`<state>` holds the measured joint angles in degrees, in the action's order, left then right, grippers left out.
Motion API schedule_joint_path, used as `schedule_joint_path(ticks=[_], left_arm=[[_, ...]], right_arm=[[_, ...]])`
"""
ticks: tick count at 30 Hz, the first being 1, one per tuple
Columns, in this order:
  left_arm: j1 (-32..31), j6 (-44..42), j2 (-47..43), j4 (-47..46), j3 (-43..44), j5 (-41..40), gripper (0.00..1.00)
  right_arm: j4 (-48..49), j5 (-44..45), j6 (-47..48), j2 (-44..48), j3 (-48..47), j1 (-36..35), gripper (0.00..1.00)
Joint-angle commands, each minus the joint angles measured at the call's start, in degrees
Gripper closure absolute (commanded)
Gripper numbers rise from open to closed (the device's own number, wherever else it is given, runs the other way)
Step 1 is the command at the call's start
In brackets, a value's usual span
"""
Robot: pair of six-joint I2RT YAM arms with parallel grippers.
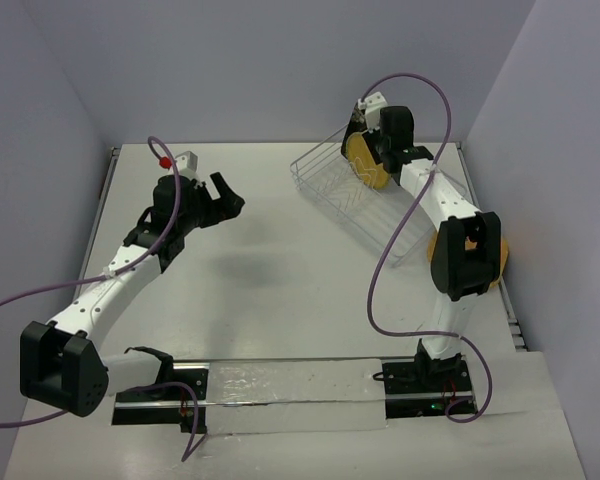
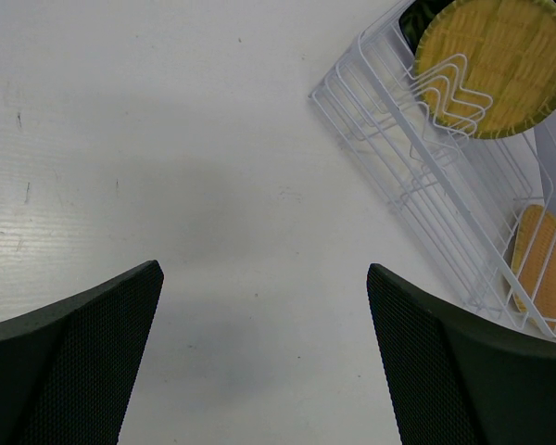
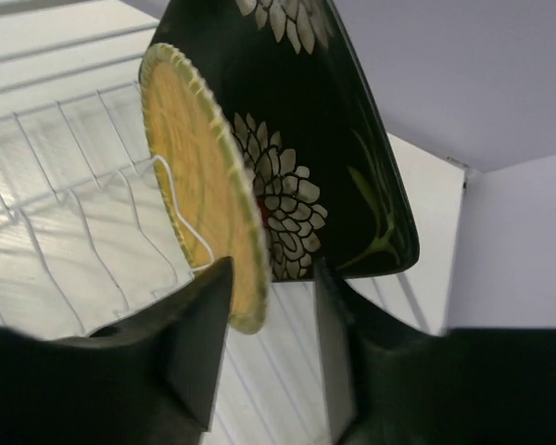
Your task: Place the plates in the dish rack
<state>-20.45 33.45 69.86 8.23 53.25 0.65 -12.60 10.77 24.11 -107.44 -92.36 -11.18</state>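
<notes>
Top view: dish rack [image 1: 330,190] sits on the table [image 1: 270,290] at about 1 o'clock, slanting from 11 to 5. Yellow plate [image 1: 364,165] stands on edge in the rack's 11 o'clock end, right tool [image 1: 363,140] directly over it. Orange plate [image 1: 437,243] is at the rack's 5 o'clock end, mostly hidden behind the right arm. Left tool [image 1: 230,192] hangs over bare table at 10 o'clock, well apart from the rack

Right wrist view: yellow plate [image 3: 199,195] is upright and edge-on, with a wire prong across its face. Black plate [image 3: 306,139] with white flowers is just beside it at 3 o'clock, also on edge and tilted a bit; can't tell if the two touch. Right tool [image 3: 273,269] is released, jaws parted with the yellow plate's lower rim between the fingers [image 3: 204,324]. One finger is at the plate's face, the other is clear of it, so no clamp

Left wrist view: left tool [image 2: 264,271] is spread wide, grasping nothing, table below it. Rack [image 2: 426,176] is at 2 o'clock, yellow plate [image 2: 496,65] standing in its far end, orange plate [image 2: 542,269] outside the wires at 4 o'clock
</notes>
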Motion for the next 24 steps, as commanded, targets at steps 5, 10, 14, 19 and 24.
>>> schedule_joint_path(ticks=[5,10,14,19,24], left_arm=[[0.41,0.03,-4.82,-1.37,1.85,-0.28,0.01],[0.41,-0.10,-4.87,-3.82,4.02,0.86,0.01],[0.52,-0.29,-3.01,-5.65,6.19,2.80,0.01],[1.05,-1.04,1.77,-6.03,10.64,6.30,0.01],[2.98,-1.50,4.86,-5.43,13.20,8.62,0.01]], right_arm=[[3.46,1.10,-5.85,7.73,-2.18,-0.42,0.26],[3.30,5.41,-16.79,18.66,1.44,0.04,0.14],[1.55,6.88,-28.88,30.01,9.95,3.53,0.04],[-5.39,5.13,-45.01,46.51,25.63,12.98,0.00],[-12.73,1.74,-57.62,55.20,37.05,22.55,0.00]])
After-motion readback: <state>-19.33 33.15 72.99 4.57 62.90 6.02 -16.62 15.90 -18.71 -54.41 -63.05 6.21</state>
